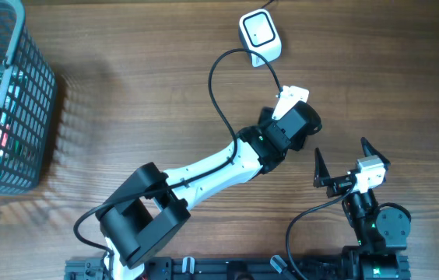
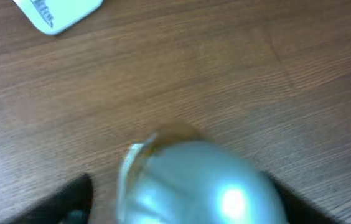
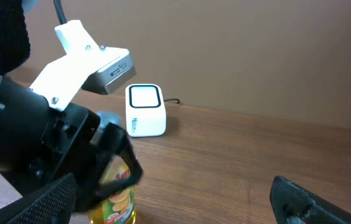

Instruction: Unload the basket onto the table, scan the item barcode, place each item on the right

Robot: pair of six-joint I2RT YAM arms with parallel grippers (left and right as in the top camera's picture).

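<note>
The yellow-labelled can stands upright on the wooden table, just in front of the white barcode scanner and apart from it, with bare wood between the two. The left gripper sits around the can's silver top. Its jaws are spread rather than clamped: in the left wrist view, wood shows between one dark finger and the can's side. Whether the other finger touches the can I cannot tell through the blur. The right gripper waits near the table's near edge, well apart from the can, spread wide and empty. More packaged goods lie in the grey basket at the far left. As for progress, the can looks brought to the scanner's neighbourhood and set on its base, but no view shows a barcode or any light or sign of a reading. It is therefore unclear whether the scan is done. If it is not, the can needs gripping again and its code turned toward the scanner's window.
</note>
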